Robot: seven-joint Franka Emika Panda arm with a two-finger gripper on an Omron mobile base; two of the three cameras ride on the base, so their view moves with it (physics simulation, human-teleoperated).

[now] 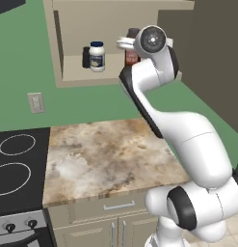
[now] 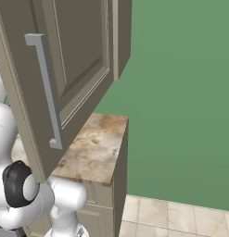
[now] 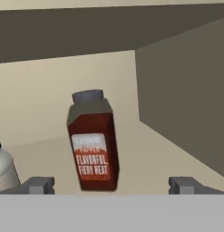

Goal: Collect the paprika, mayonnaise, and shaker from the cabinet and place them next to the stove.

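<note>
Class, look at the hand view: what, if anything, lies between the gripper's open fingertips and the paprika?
Nothing. In the hand view the paprika stands upright on the cabinet floor, and the stretch between it and the open gripper is bare shelf.

A dark red-brown paprika [image 3: 93,142] bottle wears a grey-brown cap and a reddish label with pale lettering; the mayonnaise [image 1: 97,56] jar is white under a dark blue lid; the cabinet [image 1: 67,72] is beige; the counter [image 1: 106,154] mottled tan marble; the stove [image 1: 17,166] black, ringed white.
</note>
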